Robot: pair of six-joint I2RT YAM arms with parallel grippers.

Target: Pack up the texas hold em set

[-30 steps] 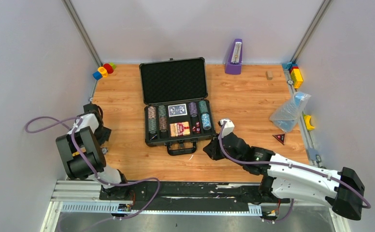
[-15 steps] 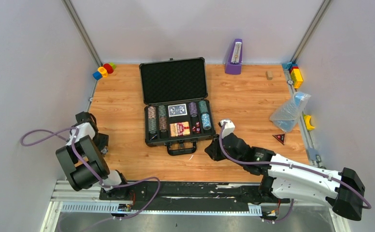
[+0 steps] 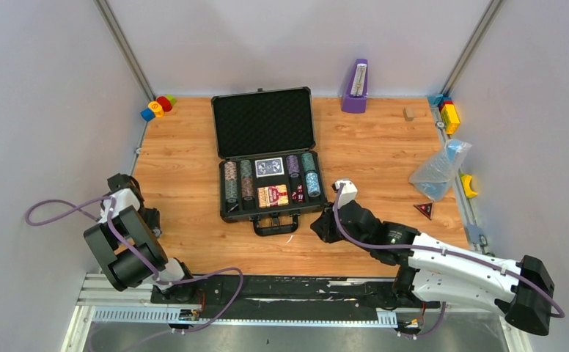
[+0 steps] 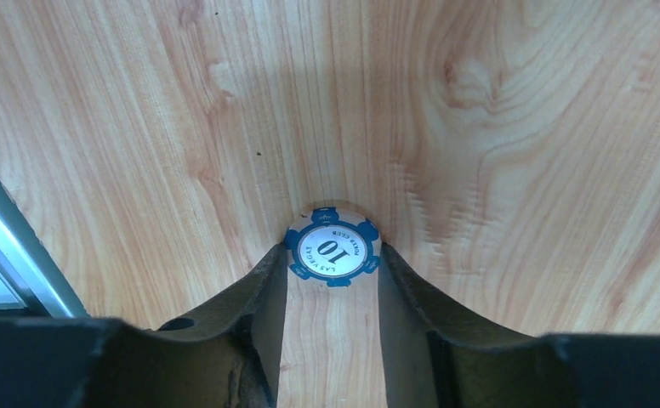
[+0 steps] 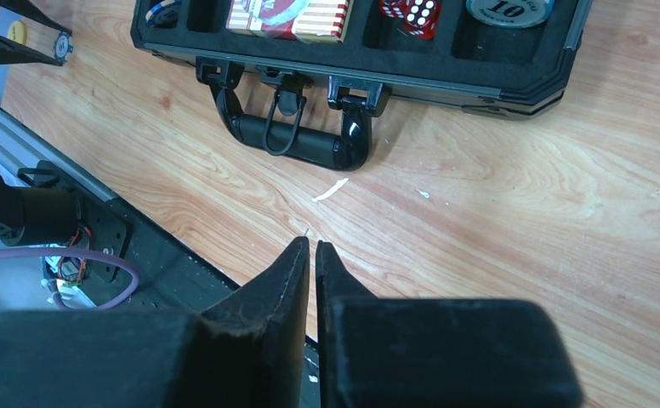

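The dark grey briefcase (image 3: 226, 209) lies open mid-table with its lid (image 3: 263, 121) raised. It holds striped chip rolls (image 3: 230, 183), card decks (image 3: 270, 167) and red dice (image 3: 298, 193). A single blue-and-white "10" poker chip (image 4: 332, 249) lies flat on the wood near the left edge. My left gripper (image 4: 331, 252) has a fingertip touching each side of it. My right gripper (image 5: 312, 245) is shut on nothing, well above the wood just to the right of the case handle (image 5: 297, 140).
A purple metronome (image 3: 355, 86) stands at the back. Toy blocks (image 3: 157, 108) sit in the back left corner, more blocks (image 3: 449, 111) at back right. A plastic bag (image 3: 439, 170) and a red triangle (image 3: 424, 210) lie at the right. A metal rail (image 4: 12, 255) borders the left gripper's spot.
The left arm has shifted slightly by the left edge, and its jaws have narrowed onto the chip. The right arm has stayed put.
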